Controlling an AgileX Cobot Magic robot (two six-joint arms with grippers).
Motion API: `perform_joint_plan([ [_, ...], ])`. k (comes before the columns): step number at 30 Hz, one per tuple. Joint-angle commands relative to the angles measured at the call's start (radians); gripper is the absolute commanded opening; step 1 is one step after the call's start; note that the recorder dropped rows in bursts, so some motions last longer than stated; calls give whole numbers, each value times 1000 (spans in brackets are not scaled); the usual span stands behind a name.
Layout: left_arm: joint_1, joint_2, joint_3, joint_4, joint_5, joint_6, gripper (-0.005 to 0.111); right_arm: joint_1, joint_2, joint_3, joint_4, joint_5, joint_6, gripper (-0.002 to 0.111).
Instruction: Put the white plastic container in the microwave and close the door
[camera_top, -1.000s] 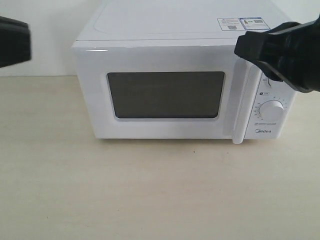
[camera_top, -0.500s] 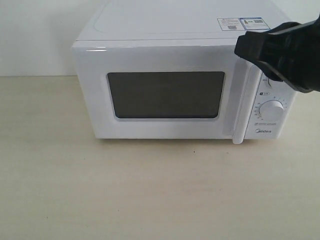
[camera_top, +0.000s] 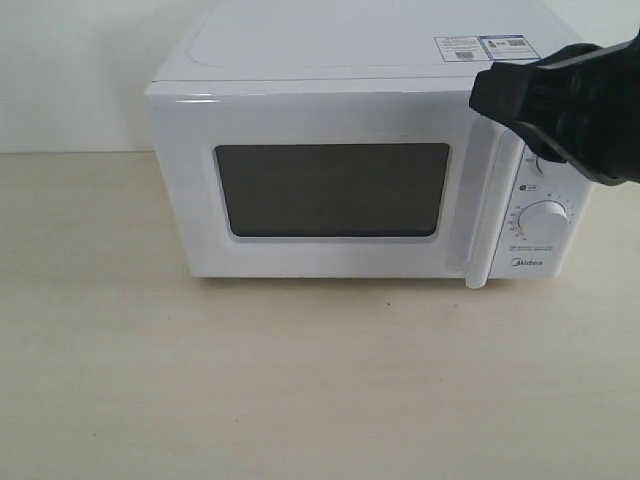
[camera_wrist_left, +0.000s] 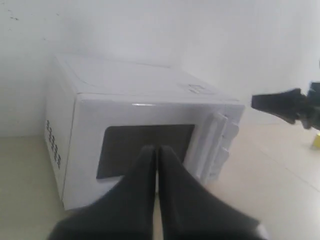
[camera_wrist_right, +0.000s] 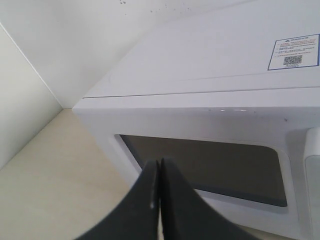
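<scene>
The white microwave (camera_top: 360, 110) stands on the table with its door (camera_top: 330, 190) shut; the dark window and the vertical handle (camera_top: 483, 220) face forward. The white plastic container is out of view in every frame. My right gripper (camera_top: 482, 95) hovers at the microwave's upper right front corner, above the handle, with its jaws pressed together and nothing between them (camera_wrist_right: 159, 162). My left gripper (camera_wrist_left: 156, 149) is also shut and empty. It sits back from the door's window and does not appear in the exterior view. The left wrist view shows the right gripper (camera_wrist_left: 260, 101) beside the microwave (camera_wrist_left: 140, 95).
Two round dials (camera_top: 545, 220) sit to the right of the handle, partly covered by my right arm. Pale wooden tabletop (camera_top: 300, 380) spreads in front of the microwave, and a white wall stands behind it. A small yellow thing (camera_wrist_left: 316, 141) shows at the left wrist view's edge.
My left arm, seen at the exterior view's left edge one second ago, has drawn out of that view. The right arm and the microwave have not moved.
</scene>
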Motion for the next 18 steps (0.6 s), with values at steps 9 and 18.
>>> perform_joint_plan([
  [9,212,-4,256,-125,-255,270,4,-3,-9,-5,-12,-6,-7,0],
  [18,213,-4,452,-125,-441,309,4,-3,-9,-5,-12,-8,-7,0],
])
